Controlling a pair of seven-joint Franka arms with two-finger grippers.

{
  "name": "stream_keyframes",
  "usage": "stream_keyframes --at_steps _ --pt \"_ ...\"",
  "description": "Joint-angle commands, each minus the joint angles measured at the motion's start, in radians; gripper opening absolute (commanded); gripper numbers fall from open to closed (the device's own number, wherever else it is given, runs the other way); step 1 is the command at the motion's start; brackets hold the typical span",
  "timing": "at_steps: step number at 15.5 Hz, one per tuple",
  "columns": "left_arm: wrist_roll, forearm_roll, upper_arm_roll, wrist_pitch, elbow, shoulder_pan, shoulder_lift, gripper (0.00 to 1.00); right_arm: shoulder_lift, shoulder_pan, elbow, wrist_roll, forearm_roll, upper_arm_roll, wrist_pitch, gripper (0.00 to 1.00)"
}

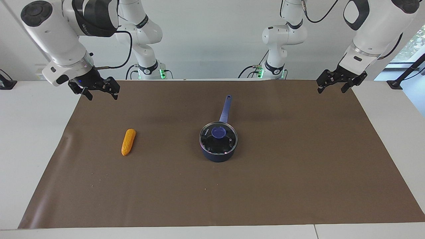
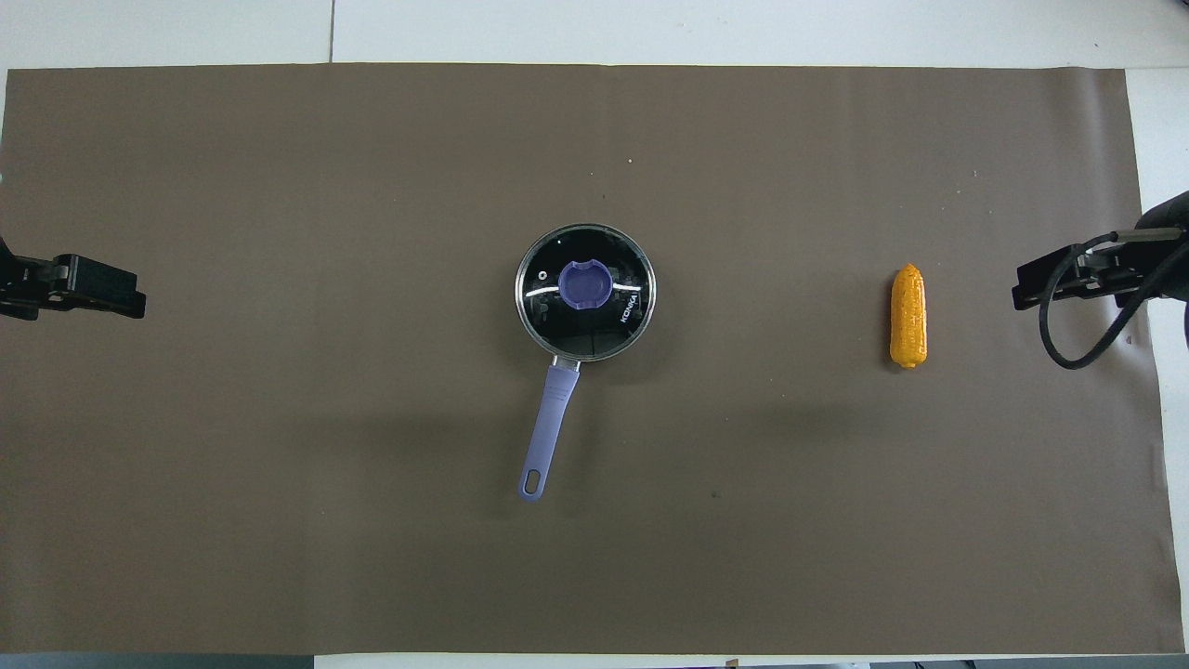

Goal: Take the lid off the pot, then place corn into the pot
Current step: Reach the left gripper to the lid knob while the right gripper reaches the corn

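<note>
The clear glass lid (image 1: 218, 137) with its blue-purple knob sits on the dark navy pot (image 1: 217, 153) at mid-table, about midway between the open-fingered left gripper (image 1: 342, 81) and right gripper (image 1: 99, 89), both raised at the middle of the mat's short sides, the yellow-orange corn cob (image 1: 128, 142) lying toward the right arm's edge.

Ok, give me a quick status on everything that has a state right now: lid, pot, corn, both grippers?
lid: on the pot, seated flat, untouched.
pot: upright on the brown mat, covered, handle pointing toward the robots.
corn: lying on the mat toward the right arm's end, not yet picked up.
left gripper: open, holds nothing, waits over the mat's edge.
right gripper: open, holds nothing, waits over the middle of the mat's right end.
</note>
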Motion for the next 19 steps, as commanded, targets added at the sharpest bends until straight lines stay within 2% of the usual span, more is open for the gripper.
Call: stream_keyframes --at_steps 1,5,8,11,14,16,18,19 --pt "-0.009 -0.016 0.000 -0.004 -0.036 0.002 -0.028 1.00 -0.010 -0.009 0.001 -0.024 0.003 0.009 -0.012 1.00" --pt "-0.008 -0.016 -0.001 -0.026 -0.034 -0.011 -0.029 1.00 -0.015 -0.009 -0.013 -0.015 0.003 0.013 0.001 1.00" --pt "-0.034 -0.017 -0.006 0.011 -0.033 -0.043 -0.026 1.00 -0.027 -0.009 -0.106 -0.014 0.005 0.015 0.124 1.00" --pt "-0.262 -0.045 -0.012 0.084 -0.024 -0.173 0.000 1.00 0.002 -0.009 -0.226 -0.014 0.006 0.015 0.286 1.00" --pt "-0.495 -0.100 -0.014 0.186 0.033 -0.325 0.128 1.00 0.052 0.008 -0.324 0.014 0.008 0.018 0.475 1.00" --pt "-0.572 -0.121 -0.012 0.209 0.149 -0.410 0.275 1.00 0.086 0.048 -0.379 0.046 0.008 0.016 0.570 1.00" --pt "-0.653 -0.117 -0.011 0.268 0.274 -0.490 0.424 1.00 0.085 0.051 -0.472 0.049 0.008 0.016 0.665 1.00" --pt "-0.669 -0.115 -0.009 0.282 0.306 -0.517 0.463 1.00 0.089 0.047 -0.493 0.048 0.008 0.016 0.694 1.00"
